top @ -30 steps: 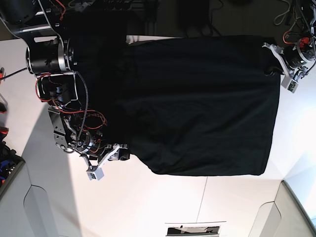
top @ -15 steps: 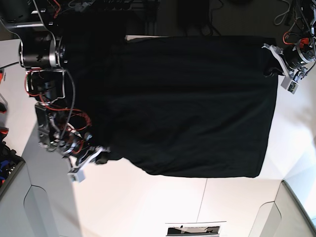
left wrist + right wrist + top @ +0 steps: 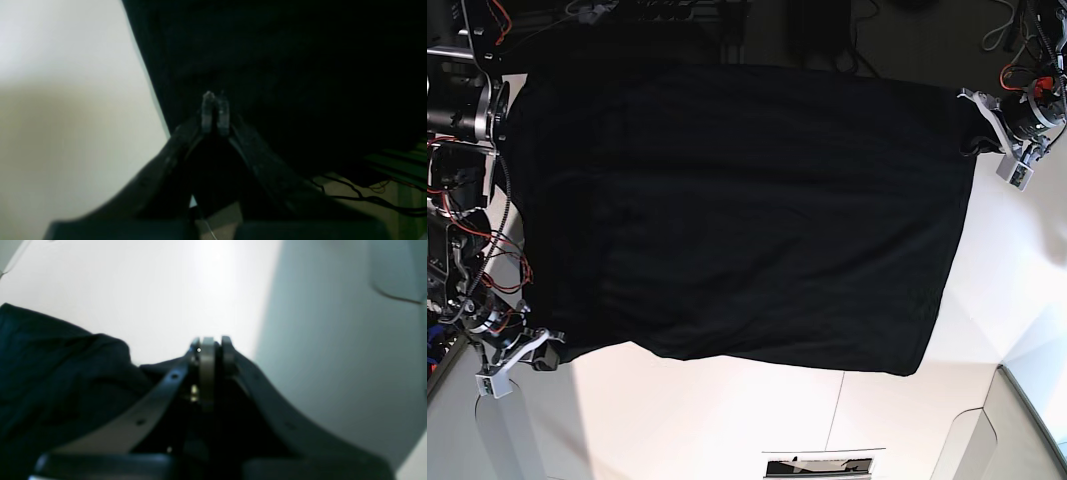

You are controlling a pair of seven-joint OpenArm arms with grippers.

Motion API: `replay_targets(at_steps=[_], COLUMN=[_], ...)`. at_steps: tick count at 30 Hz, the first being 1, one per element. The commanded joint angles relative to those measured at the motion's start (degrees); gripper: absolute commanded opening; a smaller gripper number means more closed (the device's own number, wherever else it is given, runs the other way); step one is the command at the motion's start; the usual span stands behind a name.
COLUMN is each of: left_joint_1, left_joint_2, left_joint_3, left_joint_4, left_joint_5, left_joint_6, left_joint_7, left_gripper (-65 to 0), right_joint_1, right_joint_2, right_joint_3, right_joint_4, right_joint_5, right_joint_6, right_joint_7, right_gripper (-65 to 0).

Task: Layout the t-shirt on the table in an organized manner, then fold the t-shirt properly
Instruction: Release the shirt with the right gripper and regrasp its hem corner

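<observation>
The black t-shirt [image 3: 757, 210] is stretched wide over the white table [image 3: 727, 420], held between both grippers. Its sun print and tag are hidden. My right gripper [image 3: 545, 352], at the base view's lower left, is shut on one shirt corner. In the right wrist view its fingers [image 3: 211, 343] are closed, with black cloth [image 3: 50, 356] bunched at the left. My left gripper [image 3: 975, 140], at the upper right, is shut on the opposite corner. In the left wrist view its closed tips [image 3: 215, 100] press into dark cloth [image 3: 283, 66] next to the white tabletop [image 3: 66, 100].
A thin dark seam [image 3: 837, 400] crosses the table below the shirt. A small printed card [image 3: 817, 465] lies at the bottom edge. Dark equipment and cables [image 3: 807, 30] lie beyond the table's far edge. A grey panel [image 3: 1027, 430] sits at the lower right corner.
My right gripper has moved left and down in the base view, dragging its shirt corner with it, so the shirt now spreads much wider. The left gripper has stayed put.
</observation>
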Motion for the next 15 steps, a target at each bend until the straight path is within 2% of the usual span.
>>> replay_targets(at_steps=[1,6,7,9,11,12,15], left_joint_1=[-0.1,-0.1,-0.1,-0.1,-0.1,-0.1,0.0], left_joint_2=[-1.0,-1.0,-1.0,-1.0,-1.0,-1.0,-1.0], left_joint_3=[-0.5,-0.5,-0.5,-0.5,-0.5,-0.5,-0.5], left_joint_4=[0.7,0.7,0.7,0.7,0.7,0.7,0.7], left_joint_5=[-0.7,-1.0,-1.0,-0.9,-0.9,-0.9,-0.6], left_joint_6=[-0.2,-0.2,-0.2,-0.2,-0.2,-0.2,-0.2], left_joint_7=[-1.0,-1.0,-1.0,-1.0,-0.9,-0.8,-0.7], left_gripper=[-65.0,-65.0,-65.0,-65.0,-65.0,-65.0,-65.0], right_joint_1=[1.9,1.9,1.9,1.9,2.0,2.0,1.9], right_joint_2=[1.3,1.9,2.0,2.0,2.0,1.9,1.9], right_joint_3=[0.4,0.9,0.9,0.9,1.4,2.2,5.7], right_joint_4=[1.3,1.3,1.3,1.3,1.4,1.6,3.2], right_joint_5=[0.9,-0.5,-0.9,-1.0,-1.0,-1.0,-0.1], right_joint_6=[0.0,-0.9,-0.9,-1.8,-2.0,-1.9,-1.9], right_joint_7=[1.6,1.6,1.6,1.6,1.6,1.5,0.2], right_gripper=[-65.0,-65.0,-61.9,-39.8,-24.4,-20.9,-20.5])
